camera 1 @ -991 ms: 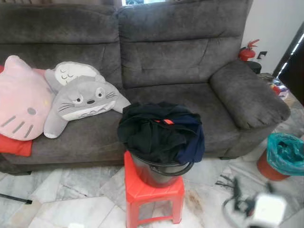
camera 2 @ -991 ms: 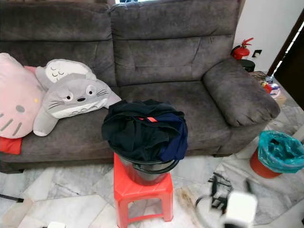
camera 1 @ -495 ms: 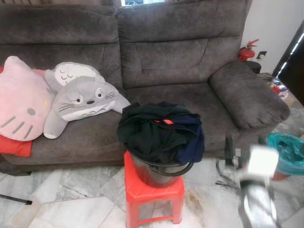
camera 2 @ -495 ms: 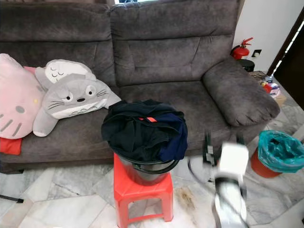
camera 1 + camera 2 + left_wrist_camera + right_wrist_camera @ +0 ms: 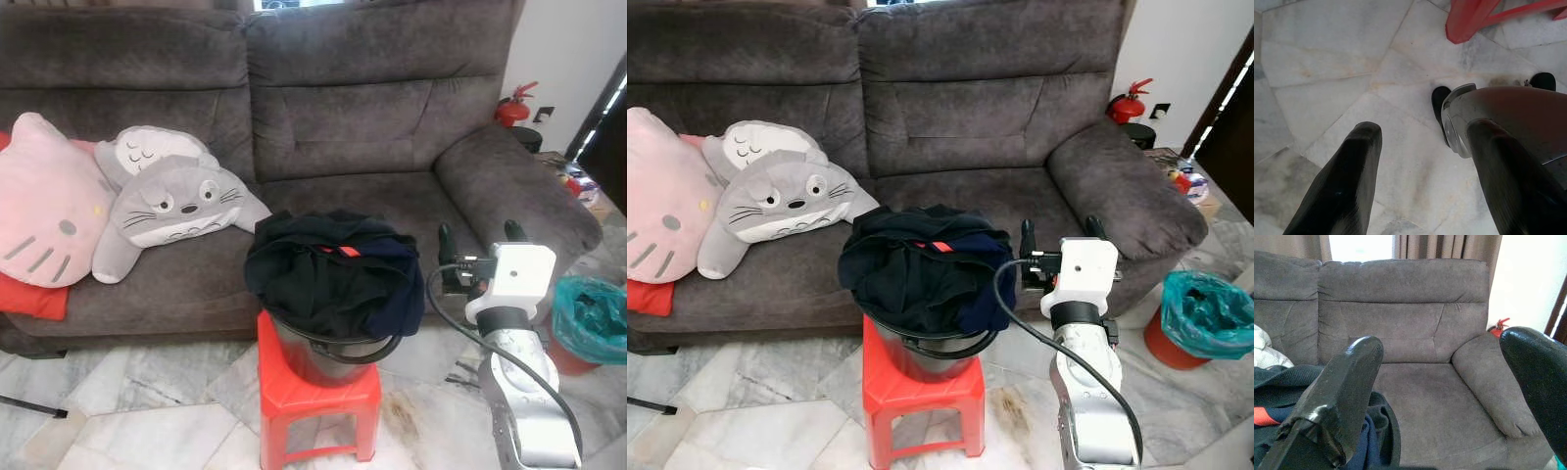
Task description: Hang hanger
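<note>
Open gap on my right — clothes block the centre.
My right gripper [image 5: 1056, 232] is raised with fingers spread, beside the heap of dark clothes [image 5: 924, 266] piled over the bucket [image 5: 921, 354] on the red stool [image 5: 921, 397]; ahead the sofa seat [image 5: 1019, 211] lies bare — its armrest [image 5: 1122, 186] walls the right.

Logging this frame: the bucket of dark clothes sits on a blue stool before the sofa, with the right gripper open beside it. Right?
Not quite. The stool is red, not blue, as the left eye view shows. The rest holds: the bucket of dark clothes sits on it before the sofa, with the right gripper open beside it.
</note>
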You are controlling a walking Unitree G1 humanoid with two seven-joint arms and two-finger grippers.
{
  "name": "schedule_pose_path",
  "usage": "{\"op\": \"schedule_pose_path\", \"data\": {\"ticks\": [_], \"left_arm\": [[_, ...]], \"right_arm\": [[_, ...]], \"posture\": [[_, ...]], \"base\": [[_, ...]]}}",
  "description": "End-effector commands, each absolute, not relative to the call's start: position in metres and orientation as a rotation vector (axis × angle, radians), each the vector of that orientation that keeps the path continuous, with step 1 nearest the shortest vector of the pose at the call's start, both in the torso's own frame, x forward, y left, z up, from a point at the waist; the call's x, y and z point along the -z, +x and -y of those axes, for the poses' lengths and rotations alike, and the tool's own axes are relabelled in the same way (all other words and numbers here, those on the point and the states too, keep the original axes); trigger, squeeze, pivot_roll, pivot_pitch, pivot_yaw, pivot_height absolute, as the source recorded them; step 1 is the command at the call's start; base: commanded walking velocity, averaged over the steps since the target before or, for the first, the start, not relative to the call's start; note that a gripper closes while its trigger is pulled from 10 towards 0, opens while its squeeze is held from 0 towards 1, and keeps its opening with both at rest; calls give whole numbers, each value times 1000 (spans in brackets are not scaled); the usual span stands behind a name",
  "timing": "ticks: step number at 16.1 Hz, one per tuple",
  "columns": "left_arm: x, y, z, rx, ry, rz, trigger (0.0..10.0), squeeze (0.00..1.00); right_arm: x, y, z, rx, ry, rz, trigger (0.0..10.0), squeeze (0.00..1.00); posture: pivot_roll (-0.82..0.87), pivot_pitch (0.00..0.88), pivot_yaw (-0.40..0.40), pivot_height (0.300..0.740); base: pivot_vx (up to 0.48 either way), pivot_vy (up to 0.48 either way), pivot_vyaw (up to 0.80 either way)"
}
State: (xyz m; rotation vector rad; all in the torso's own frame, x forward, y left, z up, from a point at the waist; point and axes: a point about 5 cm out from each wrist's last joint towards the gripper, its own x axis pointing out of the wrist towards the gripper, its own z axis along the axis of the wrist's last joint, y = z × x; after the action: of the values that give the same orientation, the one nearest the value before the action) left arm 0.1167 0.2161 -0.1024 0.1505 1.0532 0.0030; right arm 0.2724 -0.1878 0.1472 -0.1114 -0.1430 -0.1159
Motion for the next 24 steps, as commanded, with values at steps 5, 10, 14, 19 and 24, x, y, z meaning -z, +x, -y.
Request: {"op": "schedule_pose_path", "data": {"ticks": [5, 10, 14, 19, 24], "left_arm": [[99, 117, -231, -7, 146, -1067, 10000, 0], [95, 112, -253, -25, 152, -1081, 10000, 0], [97, 113, -244, -18, 146, -1083, 10000, 0], [100, 115, -230, -5, 142, -1082, 10000, 0], [101, 115, -230, -8, 141, -1082, 10000, 0]], "right_arm": [[-152, 269, 187, 111, -114, 134, 10000, 0], [-161, 270, 183, 100, -139, 160, 10000, 0], [-164, 271, 184, 102, -144, 163, 10000, 0], [-167, 268, 185, 99, -159, 182, 10000, 0], [-168, 270, 186, 100, -134, 189, 10000, 0]], "posture": [[-110, 0, -7, 740], [-110, 0, -7, 740], [-116, 0, -12, 740], [-122, 0, -11, 740], [-122, 0, -13, 740]], "base": [[0, 0, 0], [0, 0, 0], [60, 0, 264], [247, 0, 570], [248, 0, 194]]}}
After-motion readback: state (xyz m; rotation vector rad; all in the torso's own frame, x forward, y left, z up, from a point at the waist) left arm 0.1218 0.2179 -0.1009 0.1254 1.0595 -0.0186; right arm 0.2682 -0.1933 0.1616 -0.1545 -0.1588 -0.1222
